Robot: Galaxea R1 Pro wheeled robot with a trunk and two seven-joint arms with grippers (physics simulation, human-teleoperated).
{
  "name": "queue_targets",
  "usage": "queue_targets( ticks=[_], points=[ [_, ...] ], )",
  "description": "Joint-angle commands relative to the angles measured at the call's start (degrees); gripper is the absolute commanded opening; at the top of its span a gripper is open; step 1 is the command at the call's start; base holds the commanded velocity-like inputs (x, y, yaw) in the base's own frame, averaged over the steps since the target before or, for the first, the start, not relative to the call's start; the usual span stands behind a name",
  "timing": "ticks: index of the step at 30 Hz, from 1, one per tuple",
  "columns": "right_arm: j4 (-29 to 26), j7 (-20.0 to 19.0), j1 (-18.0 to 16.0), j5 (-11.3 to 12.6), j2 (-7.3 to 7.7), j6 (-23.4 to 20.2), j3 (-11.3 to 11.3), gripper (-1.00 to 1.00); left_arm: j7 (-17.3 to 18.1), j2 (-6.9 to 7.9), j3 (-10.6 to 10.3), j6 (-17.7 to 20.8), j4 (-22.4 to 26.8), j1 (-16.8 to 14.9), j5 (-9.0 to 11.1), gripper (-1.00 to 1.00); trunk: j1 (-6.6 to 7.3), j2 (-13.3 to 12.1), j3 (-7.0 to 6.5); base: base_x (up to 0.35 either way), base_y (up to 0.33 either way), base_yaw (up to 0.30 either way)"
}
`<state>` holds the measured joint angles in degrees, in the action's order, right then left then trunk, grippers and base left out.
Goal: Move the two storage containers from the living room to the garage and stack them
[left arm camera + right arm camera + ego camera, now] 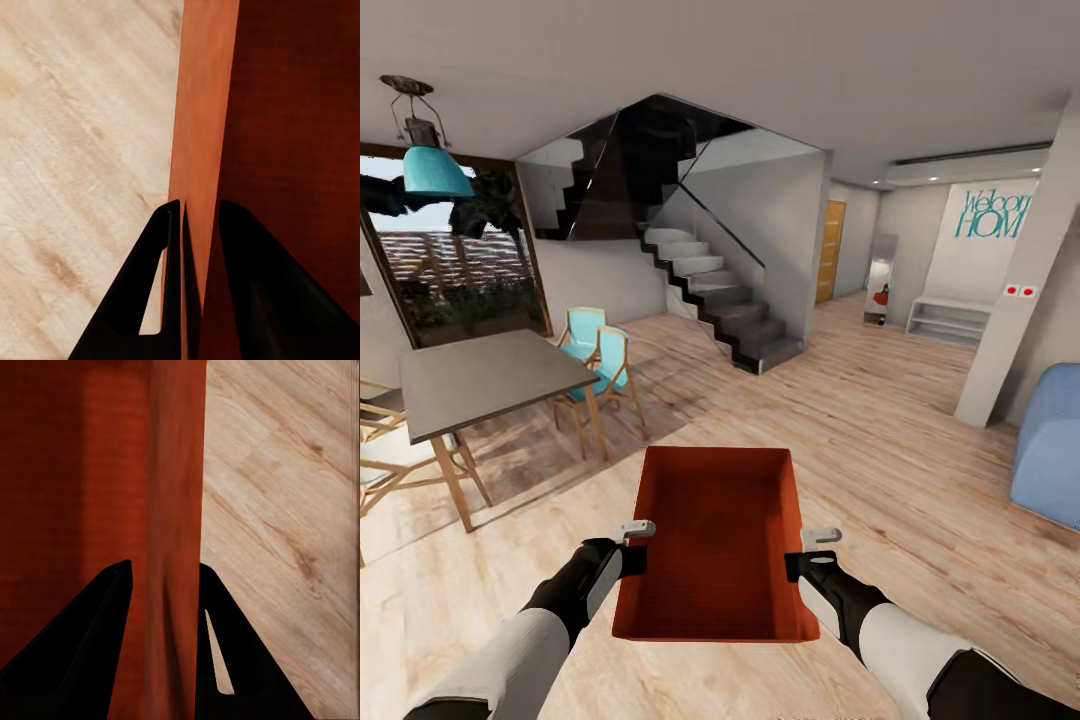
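On my right wrist camera, the right gripper [163,607] has its two black, tapering fingers [82,652] clamped on the thin side wall of the orange-red rectangular storage container [176,472], one finger inside the bin, the other outside. Past the wall I see light wood plank floor [285,510] with diagonal grain.

Head view high, forward-down; wrist views close on bin [715,540] walls.

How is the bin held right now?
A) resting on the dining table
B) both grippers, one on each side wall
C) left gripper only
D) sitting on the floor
B: the left gripper and right gripper each pinch a side wall of the storage container, jaws straddling the wall in both wrist views.
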<state>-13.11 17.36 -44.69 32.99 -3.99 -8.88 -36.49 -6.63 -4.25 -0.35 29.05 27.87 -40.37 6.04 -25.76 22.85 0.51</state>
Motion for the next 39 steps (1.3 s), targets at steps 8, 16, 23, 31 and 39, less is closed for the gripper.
queue_targets(
  ticks=[8, 16, 23, 31, 39],
  points=[
    [-0.75, 0.39, -0.05, -0.20, -0.32, -0.35, -0.07, -1.00, -0.67, -0.06, 0.09, 0.40, 0.08, 0.03, -0.59, -1.00, -0.02, 0.07, 0.05, 0.000, 0.000, -0.243],
    [-0.75, 0.39, -0.05, -0.20, -0.32, -0.36, -0.07, -1.00, -0.67, -0.06, 0.05, 0.38, 0.08, 0.03, -0.59, -1.00, -0.02, 0.07, 0.05, 0.000, 0.000, -0.243],
    [-0.76, 0.39, -0.05, -0.20, -0.32, -0.36, -0.07, -1.00, -0.67, -0.06, 0.04, 0.40, 0.03, 0.03, -0.59, -1.00, -0.02, 0.07, 0.05, 0.000, 0.000, -0.168],
    [-0.77, 0.27, -0.05, -0.20, -0.32, -0.42, -0.07, -1.00, -0.67, -0.10, 0.19, 0.40, -0.27, 0.03, -0.59, -1.00, -0.02, 0.07, 0.05, 0.159, 0.000, -0.007],
    [-0.76, 0.28, -0.05, -0.20, -0.32, -0.43, -0.07, -1.00, -0.58, -0.09, 0.44, 0.32, -0.36, 0.03, -0.51, -1.00, -0.02, 0.07, 0.05, 0.318, 0.000, 0.000]
  ],
)
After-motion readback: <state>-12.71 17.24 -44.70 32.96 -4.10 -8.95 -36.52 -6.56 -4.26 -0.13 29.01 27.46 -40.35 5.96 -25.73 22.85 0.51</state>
